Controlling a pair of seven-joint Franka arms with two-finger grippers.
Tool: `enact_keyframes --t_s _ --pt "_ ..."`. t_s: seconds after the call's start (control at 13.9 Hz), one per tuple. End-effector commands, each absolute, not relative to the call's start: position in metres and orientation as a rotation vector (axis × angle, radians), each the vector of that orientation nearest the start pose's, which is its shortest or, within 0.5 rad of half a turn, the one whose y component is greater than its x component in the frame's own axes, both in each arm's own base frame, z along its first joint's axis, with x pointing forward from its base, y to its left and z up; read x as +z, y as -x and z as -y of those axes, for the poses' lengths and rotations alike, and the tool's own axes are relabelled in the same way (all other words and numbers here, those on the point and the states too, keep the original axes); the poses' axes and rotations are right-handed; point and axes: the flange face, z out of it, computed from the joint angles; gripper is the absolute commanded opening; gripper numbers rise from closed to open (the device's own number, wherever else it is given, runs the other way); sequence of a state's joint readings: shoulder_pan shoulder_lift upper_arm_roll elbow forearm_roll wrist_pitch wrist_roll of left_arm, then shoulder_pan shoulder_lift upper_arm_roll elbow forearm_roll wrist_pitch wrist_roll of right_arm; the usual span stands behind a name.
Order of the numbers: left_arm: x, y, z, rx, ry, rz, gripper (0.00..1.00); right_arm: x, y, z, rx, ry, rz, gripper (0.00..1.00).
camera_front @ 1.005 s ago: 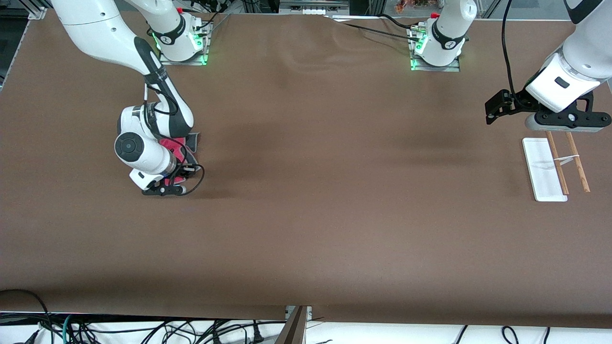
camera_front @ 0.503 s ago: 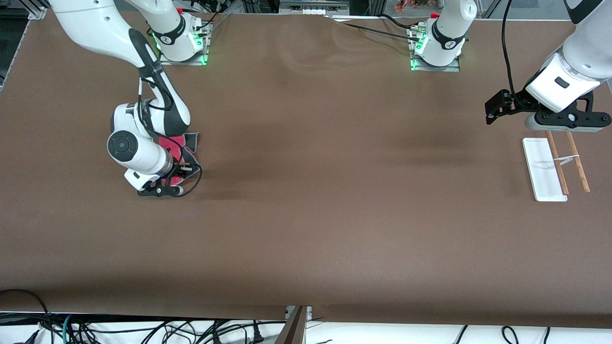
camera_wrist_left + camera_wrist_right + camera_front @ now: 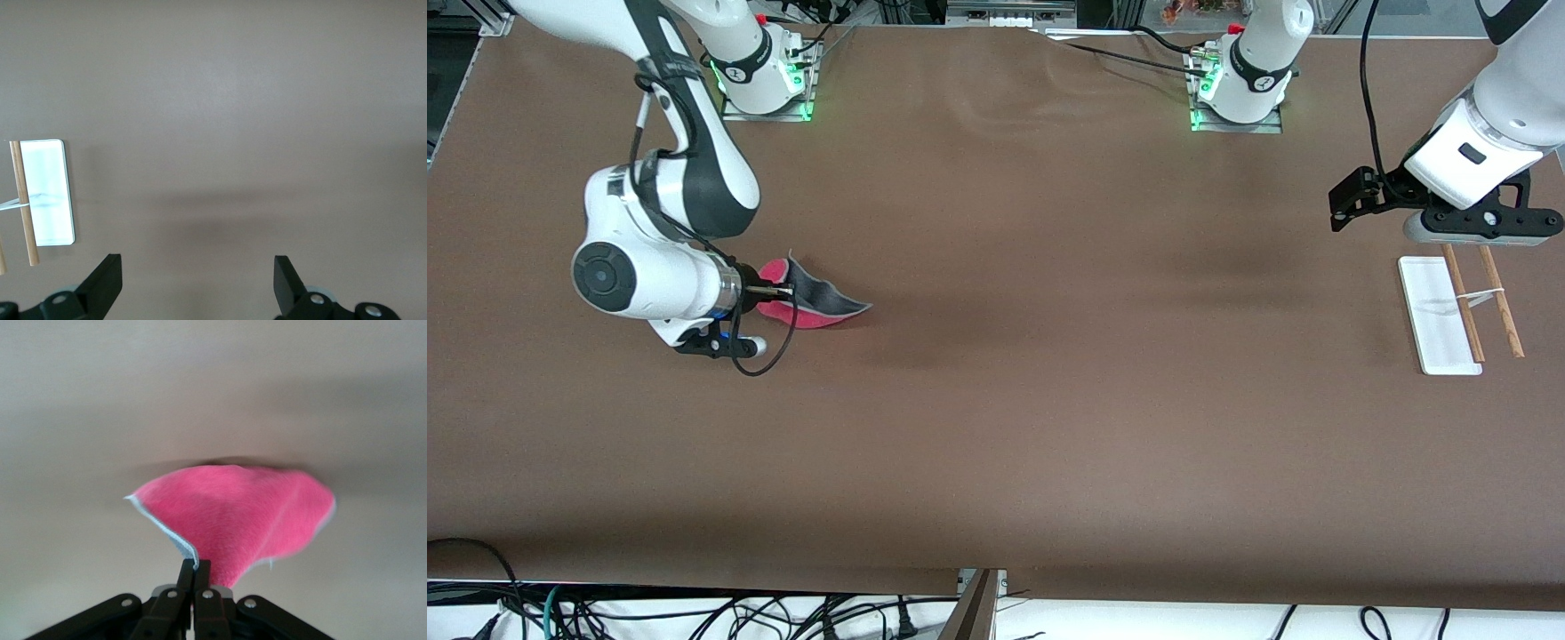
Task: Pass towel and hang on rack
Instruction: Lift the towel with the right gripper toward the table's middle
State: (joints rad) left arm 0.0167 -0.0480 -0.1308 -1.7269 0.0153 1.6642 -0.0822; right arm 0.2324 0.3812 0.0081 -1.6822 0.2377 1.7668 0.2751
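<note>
My right gripper [image 3: 775, 291] is shut on one edge of the pink-red towel [image 3: 818, 305] and holds it above the table at the right arm's end. The towel hangs out from the fingers, its dark grey side showing. In the right wrist view the towel [image 3: 237, 517] spreads pink from the closed fingertips [image 3: 194, 567]. The rack [image 3: 1458, 307], a white base with two wooden rods, stands at the left arm's end; it also shows in the left wrist view [image 3: 41, 193]. My left gripper [image 3: 1480, 233] hovers open and empty over the table just past the rack's end toward the bases.
Both arm bases [image 3: 765, 84] [image 3: 1240, 98] stand with green lights along the table's edge farthest from the front camera. Cables run at that edge and below the table's near edge. The brown table [image 3: 1049, 356] stretches wide between the towel and the rack.
My right gripper has lifted the towel off the table and turned a little, still pointing mostly down. The towel now hangs free from it. The left arm has not moved.
</note>
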Motion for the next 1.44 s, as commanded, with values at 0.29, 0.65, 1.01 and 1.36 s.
enact_keyframes --t_s 0.29,0.65,1.01,1.36 --pt "0.59 -0.54 0.059 0.019 3.1 -0.083 1.0 0.467 -0.604 -0.257 0.764 2.577 -0.56 0.0" --pt "0.59 -0.54 0.059 0.019 3.1 -0.085 1.0 0.518 -0.606 -0.317 1.014 2.162 -0.9 0.0" --pt "0.573 -0.546 0.061 0.079 3.106 -0.092 1.0 0.548 -0.599 -0.378 1.179 1.823 -1.117 0.0" --pt "0.532 -0.557 0.096 0.265 3.333 -0.205 1.0 0.58 -0.592 -0.419 1.299 1.494 -1.274 0.0"
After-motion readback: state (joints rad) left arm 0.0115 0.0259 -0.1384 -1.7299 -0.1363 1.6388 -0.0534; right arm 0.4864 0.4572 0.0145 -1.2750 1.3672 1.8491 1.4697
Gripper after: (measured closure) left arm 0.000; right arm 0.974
